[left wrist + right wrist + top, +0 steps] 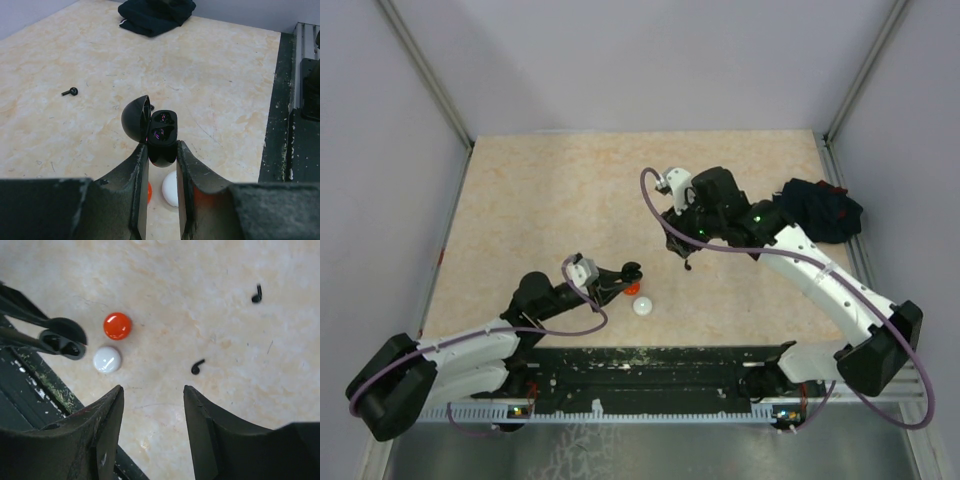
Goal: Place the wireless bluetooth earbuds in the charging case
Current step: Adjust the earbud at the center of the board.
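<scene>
On the left, the left gripper (161,150) is squeezing the small black plastic charging case (162,131) between its fingers. It is holding the case up off the pale speckled table (550,200), with the round lid standing open. The little holes inside are looking empty to me. Just beside it, a shiny round red disc (117,325) and a shiny round white disc (107,359) are lying on the table.

Further right, two tiny black stemmed earbuds (197,367) are lying on the table, well apart, the other earbud (256,294) further off. The right gripper (152,390) is hanging near the closer one, its fingers spread with nothing between them.

I think the picking-up step is going on. Next, the right gripper is going to need to come down, pinch that closer earbud gently and carry it to the open case.
</scene>
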`<state>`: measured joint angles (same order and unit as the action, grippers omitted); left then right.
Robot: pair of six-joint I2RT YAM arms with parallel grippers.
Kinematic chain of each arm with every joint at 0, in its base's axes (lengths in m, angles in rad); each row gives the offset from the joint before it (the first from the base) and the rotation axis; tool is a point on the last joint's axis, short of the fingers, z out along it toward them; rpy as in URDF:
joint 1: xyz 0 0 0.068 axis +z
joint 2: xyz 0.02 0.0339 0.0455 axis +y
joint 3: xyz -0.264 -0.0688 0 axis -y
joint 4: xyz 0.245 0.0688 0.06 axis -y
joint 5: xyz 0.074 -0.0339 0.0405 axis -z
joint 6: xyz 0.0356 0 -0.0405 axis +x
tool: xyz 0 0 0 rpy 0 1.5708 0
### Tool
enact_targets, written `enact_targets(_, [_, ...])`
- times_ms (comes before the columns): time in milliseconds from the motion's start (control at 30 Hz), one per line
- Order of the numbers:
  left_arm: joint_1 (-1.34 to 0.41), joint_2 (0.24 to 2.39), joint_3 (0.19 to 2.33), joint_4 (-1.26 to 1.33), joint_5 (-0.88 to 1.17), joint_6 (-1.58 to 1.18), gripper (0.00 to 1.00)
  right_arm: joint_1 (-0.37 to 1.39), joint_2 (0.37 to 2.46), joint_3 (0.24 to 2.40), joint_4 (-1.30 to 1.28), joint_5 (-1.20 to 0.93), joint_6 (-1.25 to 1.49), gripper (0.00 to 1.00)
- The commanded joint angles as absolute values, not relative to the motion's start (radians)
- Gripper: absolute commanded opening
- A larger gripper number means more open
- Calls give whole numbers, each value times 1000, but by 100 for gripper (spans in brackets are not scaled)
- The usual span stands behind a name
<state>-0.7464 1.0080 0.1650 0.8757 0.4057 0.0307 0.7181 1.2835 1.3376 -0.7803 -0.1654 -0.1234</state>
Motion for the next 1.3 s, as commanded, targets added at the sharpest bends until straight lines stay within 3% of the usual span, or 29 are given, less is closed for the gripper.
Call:
enact_targets(0, [-750, 1012, 173, 912, 402, 58, 0, 663, 1273, 1237, -679, -87, 45, 51])
enact_targets(533, [-690, 1176, 165, 1001, 399, 91, 0, 540, 1408, 953, -390, -30, 208, 47])
enact_targets(900, [-523, 1332, 109, 1276, 593, 4, 0, 539, 1568, 936, -337, -17, 251, 44])
enact_targets(1267, [-508, 1350, 107, 1308, 628, 2, 0, 540, 1644, 951, -332, -56, 254, 44])
